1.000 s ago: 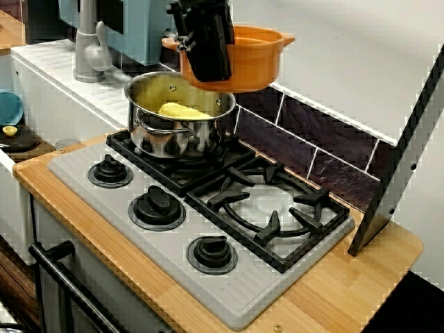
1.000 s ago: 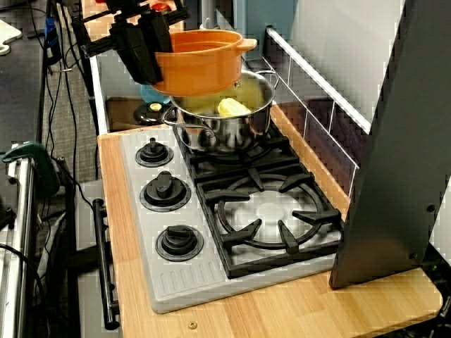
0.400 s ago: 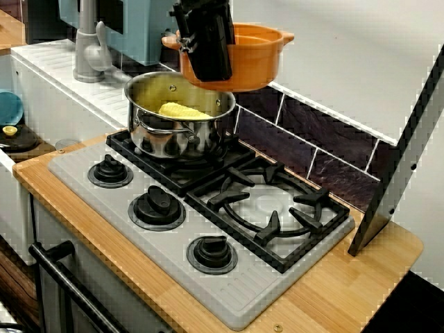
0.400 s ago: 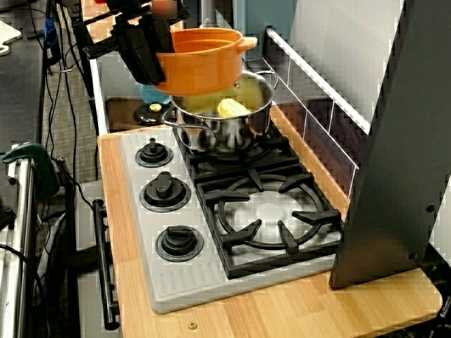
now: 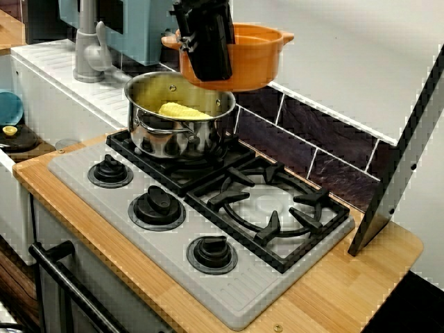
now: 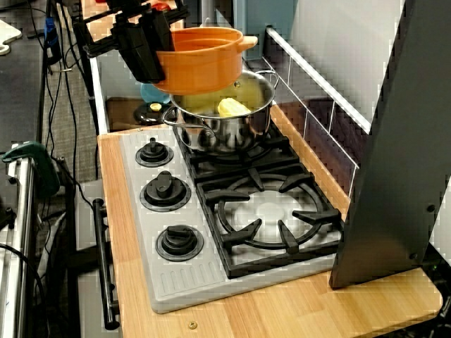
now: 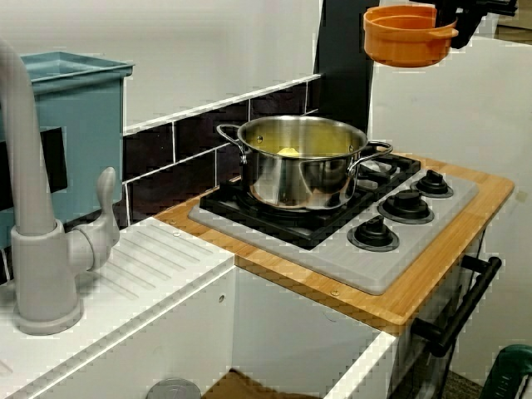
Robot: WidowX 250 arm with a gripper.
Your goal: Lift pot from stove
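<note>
The orange pot (image 5: 246,61) (image 6: 204,65) (image 7: 407,37) hangs in the air, well above the grey stove (image 5: 125,208) (image 6: 141,232) (image 7: 391,266), off to the side of the steel pot. My black gripper (image 5: 208,41) (image 6: 148,49) is shut on the pot's near rim, one finger running down the outer wall. In the side view only a bit of the gripper (image 7: 461,25) shows at the pot's right edge. The pot stays roughly level and looks empty.
A shiny steel pot (image 5: 177,125) (image 6: 225,120) (image 7: 303,162) with a yellow corn cob (image 5: 184,111) inside stands on the back burner, off to the side of the lifted pot. The front burner grate (image 5: 267,208) is bare. A faucet (image 5: 90,41) and a sink lie to the left; a dark panel (image 6: 402,141) leans at the right.
Nothing has moved.
</note>
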